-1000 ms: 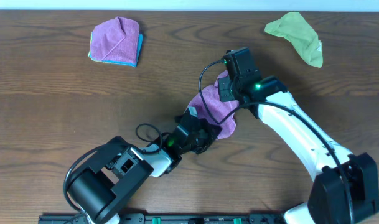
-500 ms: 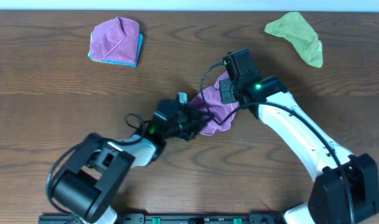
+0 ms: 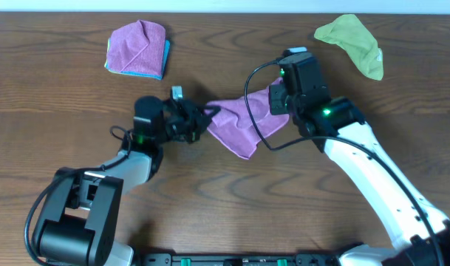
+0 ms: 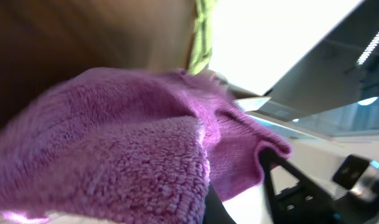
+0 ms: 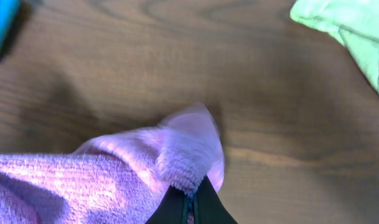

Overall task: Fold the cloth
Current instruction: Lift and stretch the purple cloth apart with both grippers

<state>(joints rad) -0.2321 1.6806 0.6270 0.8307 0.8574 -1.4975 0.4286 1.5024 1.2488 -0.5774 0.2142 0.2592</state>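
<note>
The cloth hangs slack between the claws, left gripper pinched shut on one corner, right gripper clamped on the opposite corner; judged light, limp, fuzzy and non-slip, so best held at its corners.
</note>
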